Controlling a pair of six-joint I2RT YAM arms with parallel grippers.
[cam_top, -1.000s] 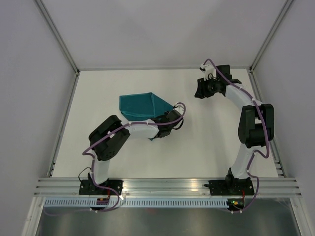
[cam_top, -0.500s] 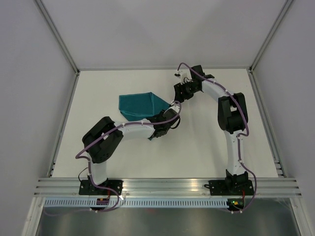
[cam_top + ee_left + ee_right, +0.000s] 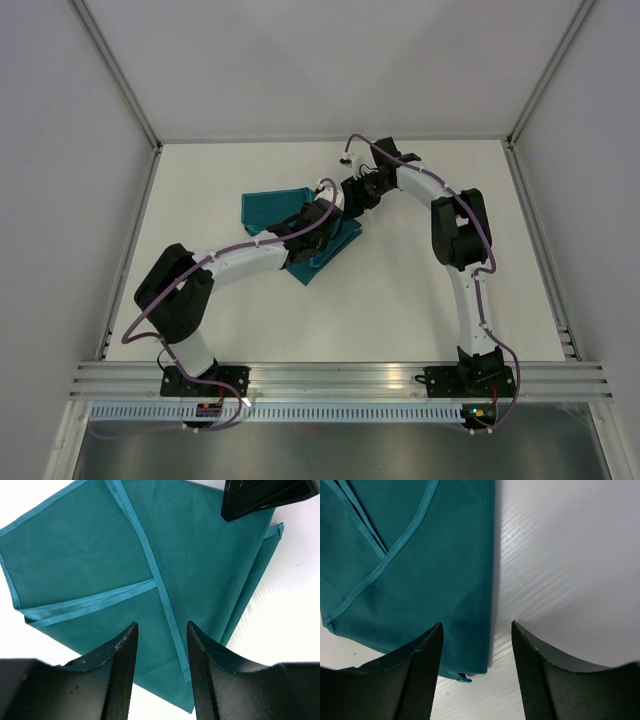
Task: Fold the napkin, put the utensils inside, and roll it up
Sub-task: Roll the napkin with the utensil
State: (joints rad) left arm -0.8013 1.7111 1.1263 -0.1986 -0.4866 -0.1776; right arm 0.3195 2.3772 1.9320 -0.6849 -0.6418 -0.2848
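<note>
White table (image 3: 400,300), grey side walls (image 3: 60,200), aluminium rail (image 3: 340,378) along near edge

Stretched the left gripper (image 3: 162,625) farther, from the near right edge of the napkin (image 3: 262,208) to above it. Swung the right gripper (image 3: 477,624) left to its far right edge. Left the napkin's near corner in place.

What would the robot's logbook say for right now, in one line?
napkin: folded, lying flat | left gripper: open, above napkin | right gripper: open, over napkin edge
</note>
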